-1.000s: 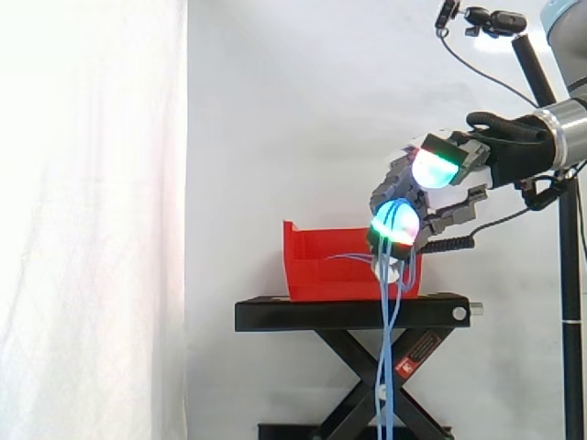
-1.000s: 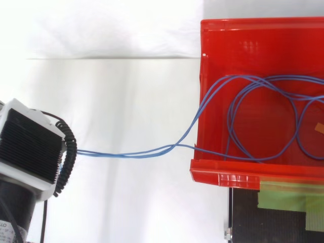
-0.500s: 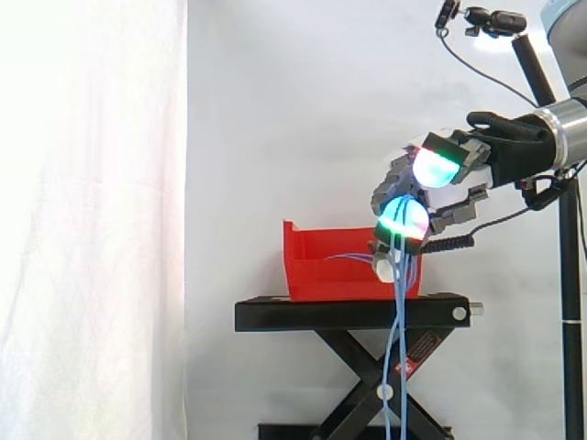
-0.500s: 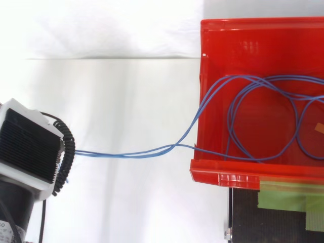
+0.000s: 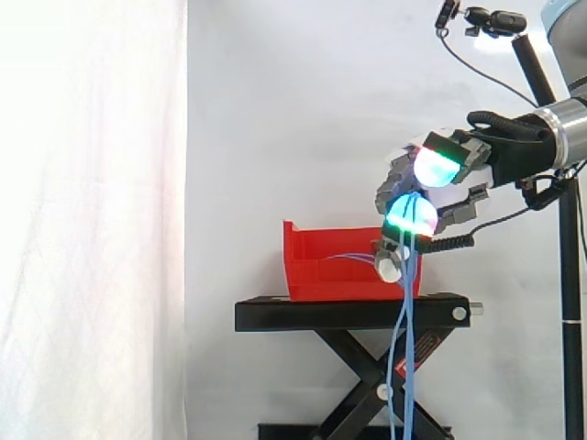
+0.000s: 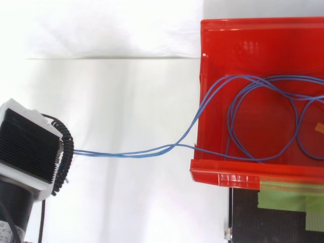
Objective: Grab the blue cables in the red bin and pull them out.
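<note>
The blue cables (image 6: 131, 153) are thin, smooth, round cords running side by side. Part of them lies in the red bin (image 6: 228, 178), curled into wide loops flat on its floor. From there a pair of strands climbs over the bin's side wall near one corner. In the top view they stretch in a nearly straight, slightly sagging line away from the bin to the robot's wrist box (image 6: 28, 147), a white housing with a ribbed black face.

In the side view the cables come over the side of the bin facing the camera and run across to the hand (image 5: 437, 167), which hovers just above and beyond that side. Its fingers are curled but not yet closed on the cables. The strands bend over a glowing green and cyan fingertip (image 5: 410, 215) and drop straight down. Here their long axis is vertical, and they pass the stand's edge to the bottom of the view.

The bin is glossy moulded plastic, an open-topped box with a thick lip along its low front. It sits on the flat top of the black stand (image 5: 348, 313), about midway between its ends. The stand has crossed scissor legs, and a strip of green tape (image 6: 283, 195) is stuck on its top beside the bin's lip. A white curtain (image 5: 92, 220) hangs behind.
</note>
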Robot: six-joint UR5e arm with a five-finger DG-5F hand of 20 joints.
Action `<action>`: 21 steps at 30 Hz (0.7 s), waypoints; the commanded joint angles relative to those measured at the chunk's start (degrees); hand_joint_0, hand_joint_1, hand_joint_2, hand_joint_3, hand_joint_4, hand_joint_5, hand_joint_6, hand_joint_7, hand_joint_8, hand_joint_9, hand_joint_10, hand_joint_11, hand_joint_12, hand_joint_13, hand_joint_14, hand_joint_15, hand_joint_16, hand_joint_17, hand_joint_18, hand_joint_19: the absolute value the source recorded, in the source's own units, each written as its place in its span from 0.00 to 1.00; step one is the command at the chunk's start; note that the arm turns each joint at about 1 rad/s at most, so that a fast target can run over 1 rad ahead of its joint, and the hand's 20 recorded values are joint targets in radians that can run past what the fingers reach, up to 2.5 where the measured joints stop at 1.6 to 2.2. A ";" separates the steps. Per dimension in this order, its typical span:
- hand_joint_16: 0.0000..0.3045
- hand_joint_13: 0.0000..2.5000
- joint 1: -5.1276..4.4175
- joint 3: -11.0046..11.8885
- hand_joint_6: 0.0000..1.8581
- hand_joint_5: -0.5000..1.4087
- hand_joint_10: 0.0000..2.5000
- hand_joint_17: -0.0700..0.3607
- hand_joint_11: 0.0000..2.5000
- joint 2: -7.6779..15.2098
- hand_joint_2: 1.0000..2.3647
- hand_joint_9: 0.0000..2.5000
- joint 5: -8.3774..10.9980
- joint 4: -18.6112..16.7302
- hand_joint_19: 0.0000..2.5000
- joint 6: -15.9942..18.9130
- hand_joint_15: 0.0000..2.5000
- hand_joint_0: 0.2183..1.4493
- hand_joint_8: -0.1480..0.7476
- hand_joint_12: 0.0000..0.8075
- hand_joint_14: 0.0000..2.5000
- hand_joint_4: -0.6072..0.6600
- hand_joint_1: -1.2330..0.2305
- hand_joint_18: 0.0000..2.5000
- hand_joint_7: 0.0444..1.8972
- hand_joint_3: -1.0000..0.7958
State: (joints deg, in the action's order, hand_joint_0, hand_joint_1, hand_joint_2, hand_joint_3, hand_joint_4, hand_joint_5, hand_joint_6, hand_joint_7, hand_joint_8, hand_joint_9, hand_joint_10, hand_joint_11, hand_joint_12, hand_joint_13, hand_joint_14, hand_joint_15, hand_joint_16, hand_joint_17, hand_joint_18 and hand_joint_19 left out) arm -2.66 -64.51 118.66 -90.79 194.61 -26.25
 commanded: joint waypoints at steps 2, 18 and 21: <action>0.15 0.28 -0.06 0.00 0.05 0.82 0.01 0.40 0.18 0.08 0.00 0.36 0.00 0.06 0.12 -0.07 0.13 0.42 0.45 0.41 0.01 0.58 0.35 0.22 0.46 0.00; 0.15 0.35 -0.06 0.00 0.07 0.82 0.01 0.40 0.34 -0.01 0.00 0.44 0.00 0.06 0.16 -0.07 0.21 0.43 0.44 0.39 0.01 0.58 0.34 0.26 0.47 0.00; 0.15 0.36 0.02 0.00 0.07 0.82 0.01 0.39 0.35 -0.01 0.00 0.44 0.00 -0.03 0.16 -0.07 0.22 0.43 0.44 0.39 0.01 0.57 0.33 0.26 0.47 0.00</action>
State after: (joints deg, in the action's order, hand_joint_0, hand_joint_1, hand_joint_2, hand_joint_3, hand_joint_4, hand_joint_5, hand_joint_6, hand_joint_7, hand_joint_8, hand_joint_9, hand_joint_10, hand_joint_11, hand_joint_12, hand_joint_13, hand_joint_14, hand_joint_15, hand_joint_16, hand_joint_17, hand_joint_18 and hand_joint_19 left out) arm -2.72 -64.51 118.67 -90.79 194.67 -26.32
